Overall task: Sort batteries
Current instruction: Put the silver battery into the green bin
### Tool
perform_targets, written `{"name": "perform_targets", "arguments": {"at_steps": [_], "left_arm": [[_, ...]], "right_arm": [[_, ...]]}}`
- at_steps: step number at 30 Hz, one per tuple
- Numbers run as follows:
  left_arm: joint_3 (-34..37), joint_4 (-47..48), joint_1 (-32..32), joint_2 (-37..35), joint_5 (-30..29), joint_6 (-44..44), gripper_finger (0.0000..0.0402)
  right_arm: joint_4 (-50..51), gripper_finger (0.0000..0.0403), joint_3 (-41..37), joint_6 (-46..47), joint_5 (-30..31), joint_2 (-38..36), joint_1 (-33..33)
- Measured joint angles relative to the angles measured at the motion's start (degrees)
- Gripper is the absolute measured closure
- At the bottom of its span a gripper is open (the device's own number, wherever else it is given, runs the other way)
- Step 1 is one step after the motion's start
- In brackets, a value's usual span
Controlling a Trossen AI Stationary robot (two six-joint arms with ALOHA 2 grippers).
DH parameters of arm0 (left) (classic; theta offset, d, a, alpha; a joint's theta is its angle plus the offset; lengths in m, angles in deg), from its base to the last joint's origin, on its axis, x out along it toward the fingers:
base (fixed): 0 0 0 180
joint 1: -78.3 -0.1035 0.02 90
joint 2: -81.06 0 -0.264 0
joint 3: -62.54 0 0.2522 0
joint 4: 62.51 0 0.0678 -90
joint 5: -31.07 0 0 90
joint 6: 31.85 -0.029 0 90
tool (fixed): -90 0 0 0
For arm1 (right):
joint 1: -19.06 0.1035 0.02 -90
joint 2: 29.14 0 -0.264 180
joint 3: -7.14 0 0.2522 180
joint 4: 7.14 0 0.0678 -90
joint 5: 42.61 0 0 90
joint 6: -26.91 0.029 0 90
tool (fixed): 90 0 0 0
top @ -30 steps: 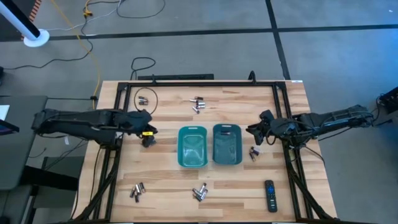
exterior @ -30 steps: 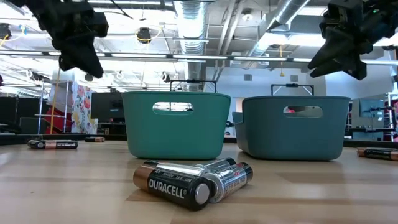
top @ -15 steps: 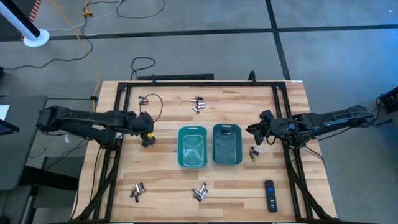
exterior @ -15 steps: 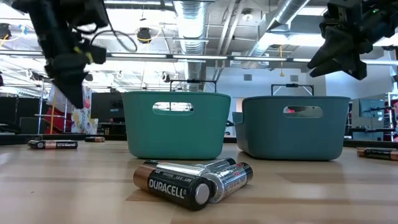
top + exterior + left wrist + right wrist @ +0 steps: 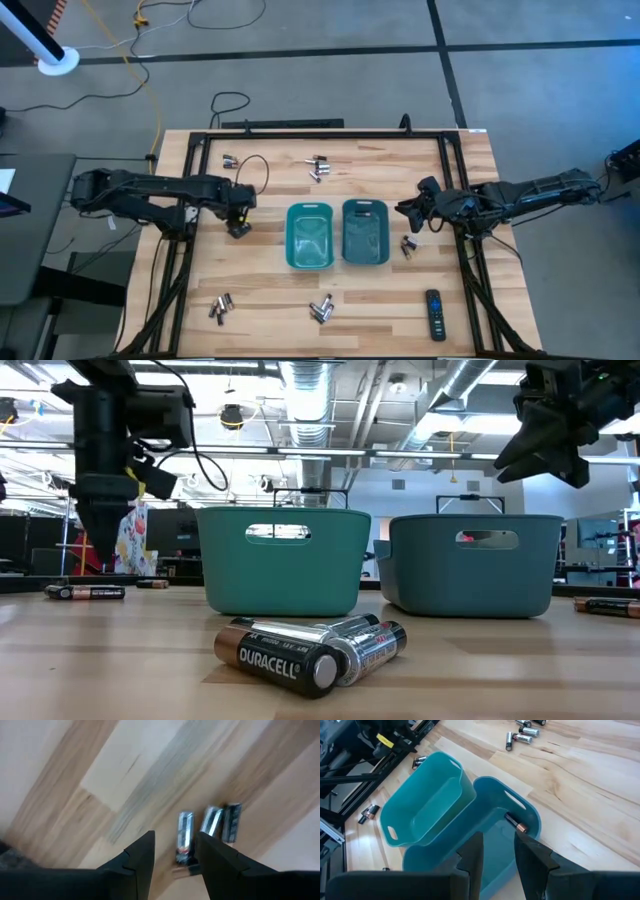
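Sorting barely begun, I judge. Small cylindrical batteries [image 5: 320,309] lie in scattered clusters around two teal plastic bins [image 5: 309,235]. Left gripper [image 5: 174,851], fingers parted, hovers over four cells. Right gripper [image 5: 497,847], parted and empty, hangs above the bins.

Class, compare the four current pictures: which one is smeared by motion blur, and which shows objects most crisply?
Left wrist view: the wood grain and four batteries are streaked and soft. Low view: the front batteries are crisp, their label readable, with bright ceiling lights behind. High view and right wrist view: even light, no obvious blur.
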Motion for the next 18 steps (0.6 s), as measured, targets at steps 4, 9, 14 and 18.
{"name": "perform_targets", "arguments": {"at_steps": [4, 9, 14, 18], "left_arm": [[0.0, -1.5, -0.8, 0.0, 0.4, -2.1, 0.0265], [0.0, -1.9, -2.6, 0.0, 0.7, -5.1, 0.0265], [0.0, -3.4, -5.0, 0.0, 2.1, -8.3, 0.0265], [0.0, -3.8, -6.6, 0.0, 5.0, -8.4, 0.0265]], "right_arm": [[-0.7, 0.0276, 0.0, 0.1, 0.0, 0.1, 0.0], [-1.5, 0.0276, 0.0, 0.0, 0.0, 0.5, 0.0], [-1.6, 0.0276, 0.0, 0.0, 0.0, 1.1, 0.0], [-1.7, 0.0276, 0.0, 0.0, 0.0, 1.6, 0.0]]}}
